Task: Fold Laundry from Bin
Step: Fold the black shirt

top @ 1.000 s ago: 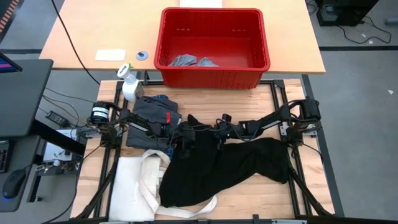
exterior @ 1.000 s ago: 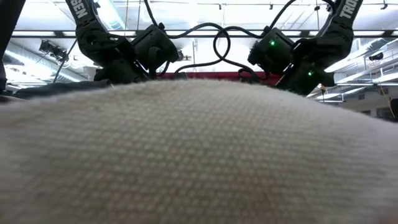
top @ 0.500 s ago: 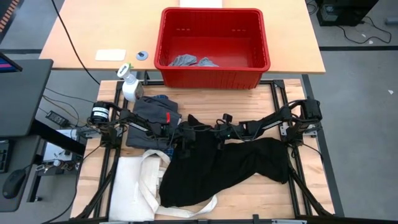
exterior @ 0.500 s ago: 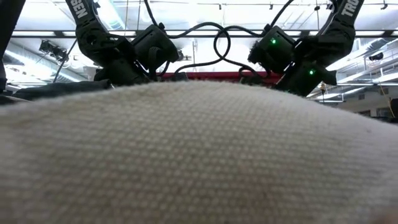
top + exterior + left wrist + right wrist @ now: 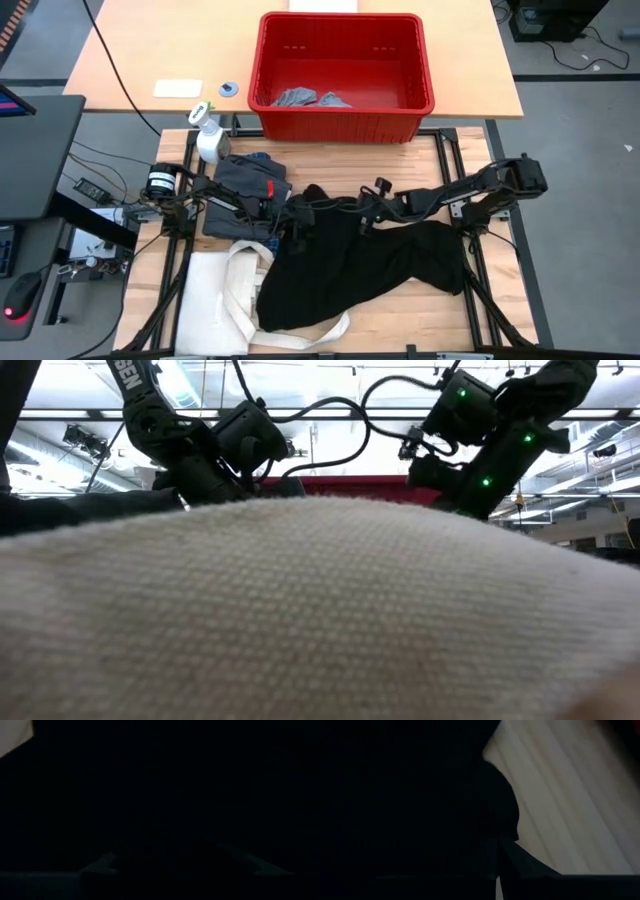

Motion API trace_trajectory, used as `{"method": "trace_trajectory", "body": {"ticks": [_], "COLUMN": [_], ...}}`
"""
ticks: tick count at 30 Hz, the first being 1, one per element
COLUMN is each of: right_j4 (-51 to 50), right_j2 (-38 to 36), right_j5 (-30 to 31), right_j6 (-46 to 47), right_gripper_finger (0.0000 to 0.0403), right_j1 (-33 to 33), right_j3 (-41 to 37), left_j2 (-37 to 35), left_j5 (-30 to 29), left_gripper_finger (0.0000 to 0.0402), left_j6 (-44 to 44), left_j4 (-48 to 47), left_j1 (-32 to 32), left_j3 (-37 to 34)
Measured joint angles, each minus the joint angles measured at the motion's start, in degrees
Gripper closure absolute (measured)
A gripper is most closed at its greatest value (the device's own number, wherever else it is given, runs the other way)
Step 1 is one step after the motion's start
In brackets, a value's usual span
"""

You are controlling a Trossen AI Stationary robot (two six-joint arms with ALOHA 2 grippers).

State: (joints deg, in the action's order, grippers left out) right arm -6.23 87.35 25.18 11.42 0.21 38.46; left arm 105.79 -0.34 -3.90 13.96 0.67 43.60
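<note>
The large black piece [image 5: 360,270] lies spread over the table's middle and right. My right gripper [image 5: 362,212] is shut at the black piece's far edge, and black cloth [image 5: 490,810] fills most of the right wrist view. My left gripper [image 5: 297,213] is at the black piece's far left corner, and the left wrist view is dark. The red bin [image 5: 345,125] stands at the far side with light grey pieces [image 5: 300,98] on its floor. A folded dark grey piece [image 5: 245,185] lies at the left. My right gripper has the black piece by its far edge [image 5: 352,205], coming slanting down from the table's right. The cloth itself hides the fingertips. That edge is raised off the table, while the rest of the black piece [image 5: 400,265] lies on the wood.
A cream tote bag [image 5: 215,295] lies at the near left and fills the low view [image 5: 320,620]. A spray bottle [image 5: 210,135] stands at the far left corner. Bare wood [image 5: 470,320] shows at the near right.
My right gripper has risen and drawn back toward the table's right edge, and its wrist has turned. The black piece's far edge has come up with it. The rest of the black piece has stayed on the table.
</note>
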Motion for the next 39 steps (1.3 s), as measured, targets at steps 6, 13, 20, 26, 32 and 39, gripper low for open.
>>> {"method": "trace_trajectory", "body": {"ticks": [6,13,20,26,32,39], "right_j4": [1.3,-7.6,-16.7,-16.6,-21.1,-31.2], "right_j2": [1.4,-3.7,-15.8,-18.2,-16.0,-14.1], "right_j5": [-4.7,-3.6,-14.7,-24.0,-28.8,-31.0], "right_j6": [-2.6,0.4,8.8,13.9,23.8,35.1], "right_gripper_finger": [0.0356,0.0257,0.0226,0.0229,0.0229,0.0229], "right_j1": [-1.2,-2.5,-1.0,5.5,12.6,18.1], "right_j3": [-0.1,-0.1,-0.1,-0.1,-0.1,-0.1], "left_j2": [0.0,-1.7,-4.6,-5.8,-9.3,-12.9], "left_j5": [0.0,0.1,-3.0,-8.4,-10.6,-7.8], "left_gripper_finger": [0.0201,0.0201,0.0201,0.0201,0.0201,0.0201], "left_j6": [0.0,1.5,2.5,3.9,4.7,7.7], "left_j4": [-0.2,-2.9,-11.5,-15.8,-19.3,-20.8], "left_j1": [0.0,0.3,2.8,6.6,6.9,6.1], "left_j3": [0.0,0.0,-0.1,0.2,-0.3,-0.5]}}
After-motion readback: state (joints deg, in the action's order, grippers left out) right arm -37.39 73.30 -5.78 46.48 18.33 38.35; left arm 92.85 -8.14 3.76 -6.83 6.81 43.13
